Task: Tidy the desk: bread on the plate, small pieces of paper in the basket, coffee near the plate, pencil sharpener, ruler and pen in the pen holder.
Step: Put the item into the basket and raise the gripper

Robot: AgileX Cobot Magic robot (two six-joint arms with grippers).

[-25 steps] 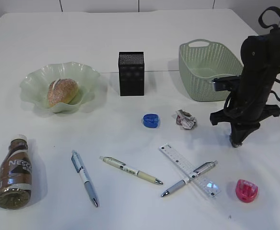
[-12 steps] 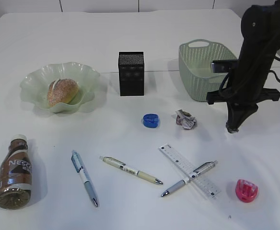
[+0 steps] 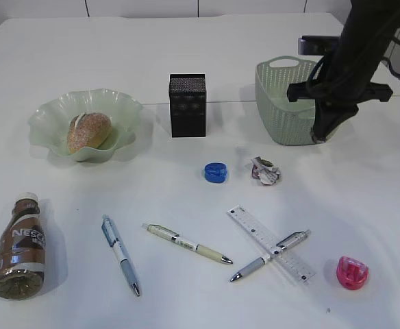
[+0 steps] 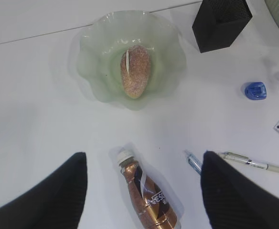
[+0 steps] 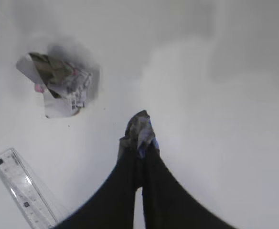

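Paper scrap (image 5: pixel 139 131) pinched in clenched right gripper (image 5: pixel 140 138), basket (image 3: pixel 282 103) at its 11 o'clock, left gripper (image 4: pixel 142 176) released over coffee bottle (image 4: pixel 146 198).

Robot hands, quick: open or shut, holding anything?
Left gripper: open, empty, above the coffee bottle.
Right gripper: shut on a paper scrap.

My exterior camera slants down over the whole bench (image 3: pixel 186 41); both wrist cameras look down, only the left from high up, sharing the ruler (image 5: pixel 22 193).
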